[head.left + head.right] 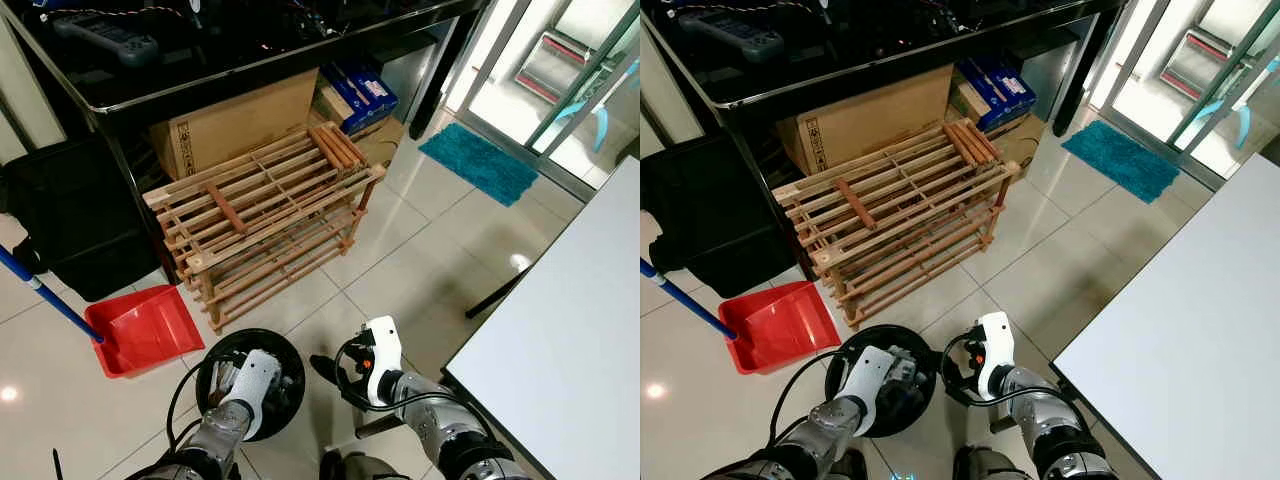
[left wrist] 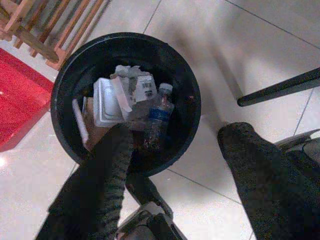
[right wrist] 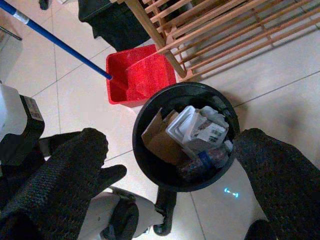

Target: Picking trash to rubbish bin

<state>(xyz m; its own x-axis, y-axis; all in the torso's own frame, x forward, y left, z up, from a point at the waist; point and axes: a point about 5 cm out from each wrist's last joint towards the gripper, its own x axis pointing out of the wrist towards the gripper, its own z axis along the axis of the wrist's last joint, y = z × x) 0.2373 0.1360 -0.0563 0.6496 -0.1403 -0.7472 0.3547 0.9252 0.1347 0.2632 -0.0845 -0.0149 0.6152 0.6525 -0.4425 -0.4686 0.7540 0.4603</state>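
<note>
Trash fills your bin point(image 3: 150, 165), which stands on the floor just in front of you: cardboard point(image 3: 157, 137), a white tray point(image 2: 106, 102), a labelled carton point(image 3: 207, 131) and a bottle point(image 2: 157, 117). The bottle leans, cap up toward the rim. Left to right you have a red dustpan point(image 1: 145, 330), the bin, then a wooden rack point(image 1: 265, 215) behind. Your left gripper point(image 2: 170, 165) hangs over the bin, fingers spread and empty. Your right gripper point(image 3: 170, 170) sits just beside it, fingers also apart, holding nothing.

Bare tile lay right of the rubbish bin point(image 1: 290, 350); the wooden rack point(image 1: 265, 215) and red dustpan point(image 1: 145, 330) hemmed its far side
</note>
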